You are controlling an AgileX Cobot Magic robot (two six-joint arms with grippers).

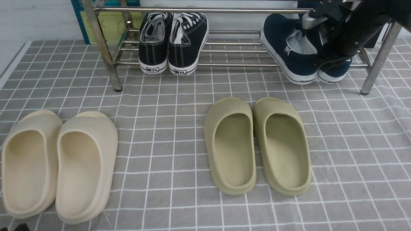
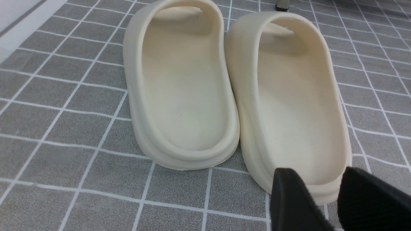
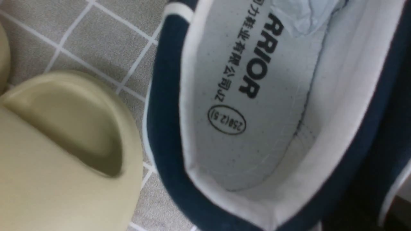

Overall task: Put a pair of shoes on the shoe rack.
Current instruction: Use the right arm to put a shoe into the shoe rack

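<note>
Grips the navy shoes [image 1: 289, 54] with the right gripper [image 1: 322, 56] at the right end of the rack [image 1: 205, 10]. Fingers closed, seemingly on the two inner walls pinched together, though cannot see the contact itself behind the arm. Finds both shoes toes-in, long axis running front to back across the bars, heels hanging out over the front bar and tipped down toward the checked cloth [image 1: 353, 144]. Shows from the right wrist a grey insole [image 3: 250, 96] close up, with an olive slide and the checked cloth to the left, no fingers.

Puts the right arm plainly nearer, on the pair, with the left well apart on the other side. Leaves the left gripper [image 2: 324, 186] open and empty, hovering well above the cloth, short of the heels of the cream slides [image 1: 59, 166].

Calls, probably, for a release right away.

Notes the black sneakers [image 1: 173, 45] on the same shelf, well apart to the left, no obstacle. Notes the rack's right leg [image 1: 380, 61] near the outer shoe and the top bar close over the arm: little room to lift or swing right. Places the olive slides [image 1: 257, 144] on the cloth in front, near the overhanging heels, apparently not touching.
</note>
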